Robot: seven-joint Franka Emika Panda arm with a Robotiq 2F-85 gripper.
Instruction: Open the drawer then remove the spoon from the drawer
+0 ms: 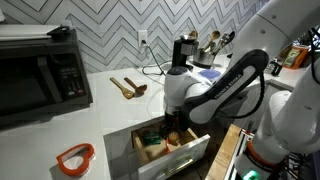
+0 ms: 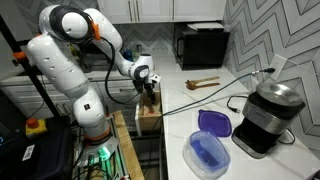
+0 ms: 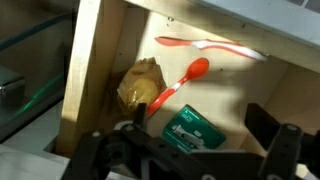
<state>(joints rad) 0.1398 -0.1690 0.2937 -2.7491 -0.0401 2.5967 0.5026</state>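
Wrist view looks down into the open drawer [image 3: 85,90]. Its light wood side wall runs down the left of the picture and its pale floor fills the middle. My end effector [image 3: 200,122] hangs over that floor with its two dark fingers [image 3: 265,125] spread well apart. The spoon [image 3: 183,84] lies flat on the drawer floor and shows orange-red here. Its rounded bowl points to the far right and its slim handle slants back to the near left. The handle's end is just beside the finger at the picture's left; whether they touch I cannot tell. Left of the handle, against the side wall, sits a tan crumpled lump [image 3: 138,85] that I cannot identify. A green packet [image 3: 190,128] lies right of the handle, below the gap between my fingers. A long thin red-and-white item [image 3: 205,45] lies along the far side of the drawer.

In both exterior views the drawer [image 1: 185,157] [image 2: 147,120] stands pulled out below the white worktop [image 1: 110,115], and my end effector [image 1: 172,128] [image 2: 150,98] reaches down inside it. On the worktop a pair of brown wooden utensils [image 1: 127,87] lies well apart from the drawer, toward the far wall. A black microwave [image 1: 40,75] stands at the left, and an orange ring-shaped item [image 1: 75,157] lies near the front edge.
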